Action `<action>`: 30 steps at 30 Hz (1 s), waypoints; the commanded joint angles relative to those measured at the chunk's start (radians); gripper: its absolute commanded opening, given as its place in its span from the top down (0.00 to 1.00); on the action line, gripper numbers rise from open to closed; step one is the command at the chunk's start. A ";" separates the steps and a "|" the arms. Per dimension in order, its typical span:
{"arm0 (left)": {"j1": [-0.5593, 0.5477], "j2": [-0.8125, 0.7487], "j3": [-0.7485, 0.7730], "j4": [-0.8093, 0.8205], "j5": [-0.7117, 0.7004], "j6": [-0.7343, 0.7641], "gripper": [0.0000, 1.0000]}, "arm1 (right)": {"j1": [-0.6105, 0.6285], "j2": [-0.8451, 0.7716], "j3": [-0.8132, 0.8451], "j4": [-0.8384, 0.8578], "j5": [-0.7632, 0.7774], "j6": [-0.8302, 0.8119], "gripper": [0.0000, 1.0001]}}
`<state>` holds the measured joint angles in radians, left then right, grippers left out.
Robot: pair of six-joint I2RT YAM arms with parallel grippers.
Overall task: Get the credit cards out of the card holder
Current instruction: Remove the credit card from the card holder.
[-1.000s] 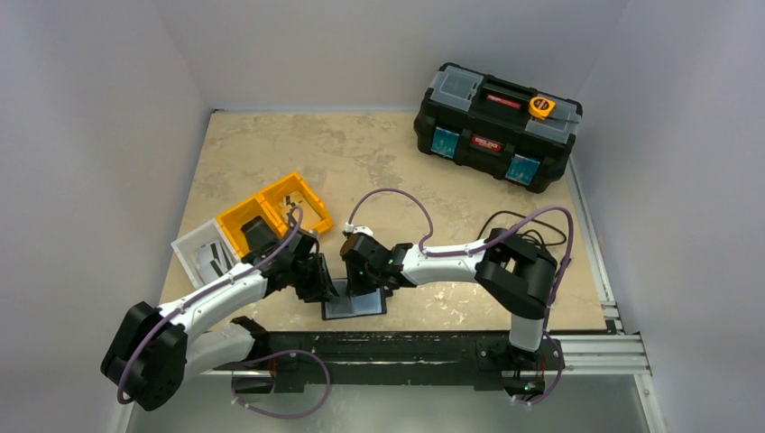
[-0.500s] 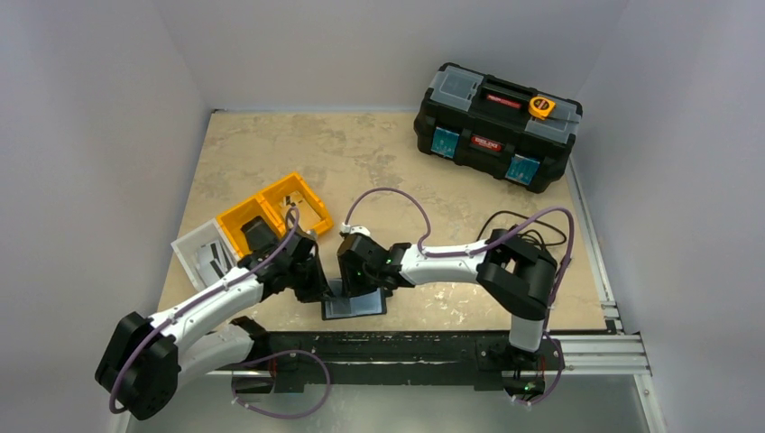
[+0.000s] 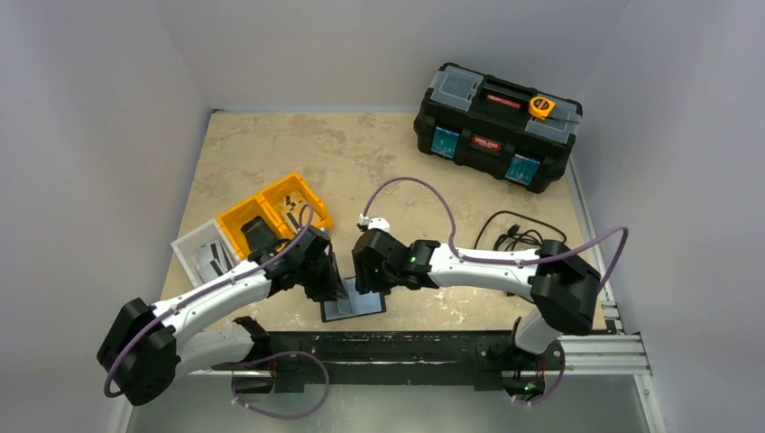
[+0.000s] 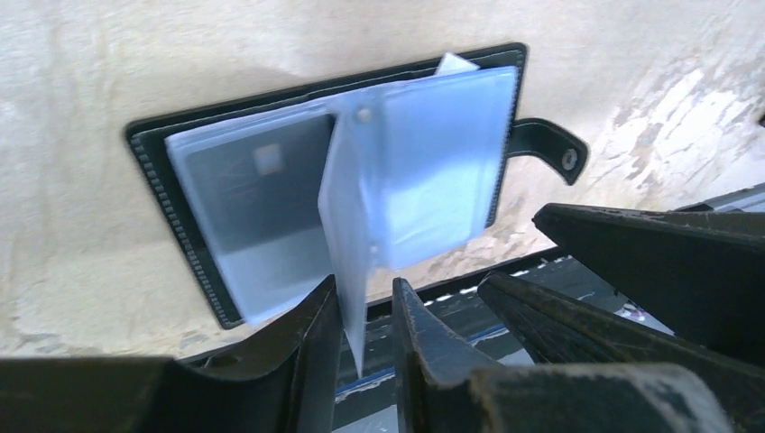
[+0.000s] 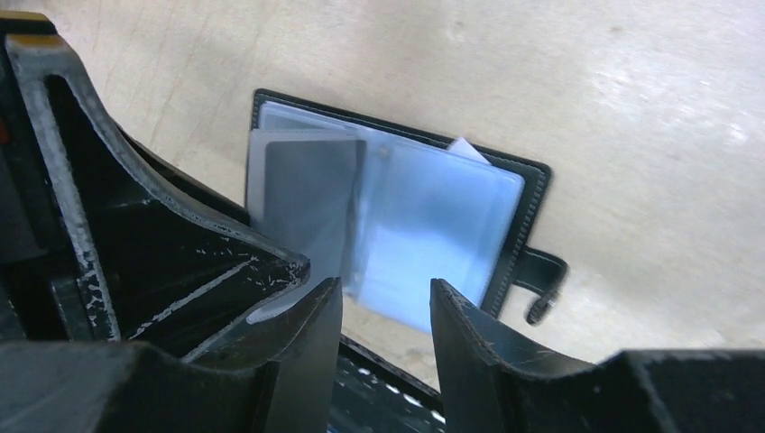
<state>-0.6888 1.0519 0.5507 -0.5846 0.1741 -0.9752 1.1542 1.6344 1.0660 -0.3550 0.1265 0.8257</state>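
Black card holder (image 4: 161, 171), perhaps grey card (image 4: 262, 198).

Card holder (image 3: 354, 307) lying open at near edge of table (image 3: 271, 149), bins (image 3: 316, 207) behind it to the left, toolbox (image 3: 496, 126) in far right corner, tape measure (image 3: 541, 105) on toolbox lid, cable (image 3: 507, 230) near right edge

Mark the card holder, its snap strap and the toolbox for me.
card holder (image 4: 167, 185), left wrist view, black stitched left border.
snap strap (image 4: 546, 144), left wrist view, middle of the tab.
toolbox (image 3: 498, 108), top view, lid centre.
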 commanded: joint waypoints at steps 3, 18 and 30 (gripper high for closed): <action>-0.065 0.125 0.135 0.101 0.017 -0.049 0.69 | -0.028 -0.129 -0.097 -0.061 0.084 0.044 0.59; -0.090 0.219 0.237 0.092 -0.040 -0.029 0.55 | -0.046 -0.244 -0.184 -0.056 0.096 0.068 0.61; 0.049 0.000 -0.002 0.083 -0.007 -0.003 0.69 | -0.019 0.008 0.017 -0.031 0.076 0.013 0.82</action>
<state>-0.6769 1.0874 0.6159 -0.5068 0.1497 -1.0023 1.1332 1.6062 1.0084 -0.4084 0.1917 0.8608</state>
